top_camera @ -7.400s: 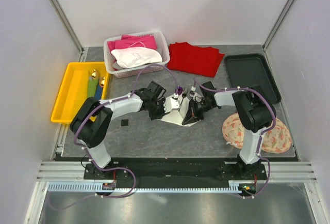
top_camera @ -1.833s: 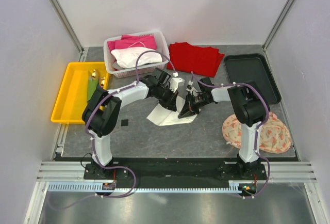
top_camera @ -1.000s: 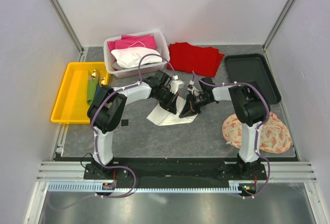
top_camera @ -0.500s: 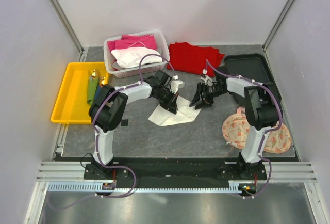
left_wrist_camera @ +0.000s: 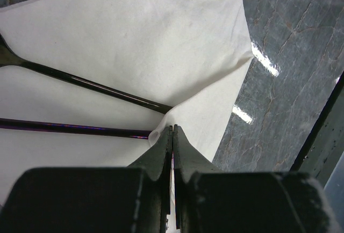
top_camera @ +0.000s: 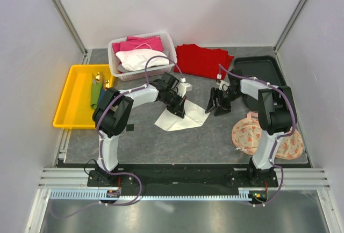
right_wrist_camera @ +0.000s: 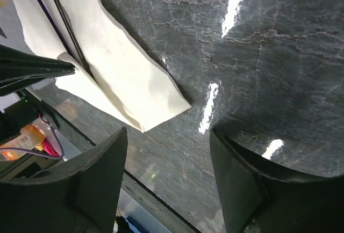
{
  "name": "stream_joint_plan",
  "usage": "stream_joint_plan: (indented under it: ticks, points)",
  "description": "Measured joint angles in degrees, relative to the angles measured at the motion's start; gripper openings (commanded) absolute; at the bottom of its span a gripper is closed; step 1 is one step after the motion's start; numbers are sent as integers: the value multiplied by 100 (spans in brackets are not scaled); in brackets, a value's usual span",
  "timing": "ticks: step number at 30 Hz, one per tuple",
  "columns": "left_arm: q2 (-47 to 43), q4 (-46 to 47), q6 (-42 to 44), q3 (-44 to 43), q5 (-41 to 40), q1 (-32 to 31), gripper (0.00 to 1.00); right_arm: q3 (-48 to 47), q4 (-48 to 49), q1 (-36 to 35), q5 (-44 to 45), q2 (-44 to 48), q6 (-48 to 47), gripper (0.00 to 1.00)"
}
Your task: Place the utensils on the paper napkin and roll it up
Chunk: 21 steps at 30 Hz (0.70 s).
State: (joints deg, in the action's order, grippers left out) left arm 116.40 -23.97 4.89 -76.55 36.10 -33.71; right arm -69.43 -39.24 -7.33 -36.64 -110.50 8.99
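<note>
- Our left gripper (left_wrist_camera: 172, 132) is clamped on a raised fold of the paper napkin (left_wrist_camera: 134, 34). Its jaws stand pressed together with the paper edge between them.
- Our right gripper (right_wrist_camera: 167, 135) is spread wide and holds nothing. It hangs over the bare table (right_wrist_camera: 258, 39), near a corner of the napkin and not touching it.
- In the top view the napkin lies at the middle of the table, partly folded over.
- 2 slim dark utensils (left_wrist_camera: 80, 81) lie on the napkin, nearly side by side, and their ends run under the pinched fold. 1 of them shows a purple sheen.
- The gold utensils wrapped in green and blue napkins (top_camera: 98, 94) lie in the yellow tray (top_camera: 67, 104) at the left, well apart from the napkin.
- We judge the step in hand to be the roll, which means carrying the pinched edge over the 2 pieces.
- To do it well, we should draw the fold low and across the handles, so that the paper wraps them rather than lifting off them.
- The paper looks thin. A hard pull at 1 point would likely tear it or drag the whole sheet along, utensils and all.
- The right gripper could press the far side down to anchor the sheet.
- We should roll at right angles to the handles, or the pieces may slide out of an end.
</note>
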Motion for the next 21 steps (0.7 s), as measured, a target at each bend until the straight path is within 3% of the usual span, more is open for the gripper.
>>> stream_joint_plan:
  ticks: [7,21]
  points:
    - [20,2,2,-15,2,0,4,-66,90,-37,-7,-68,142,69]
    - [24,-24,2,-24,2,24,4,-122,734,-306,-1084,-509,649,63]
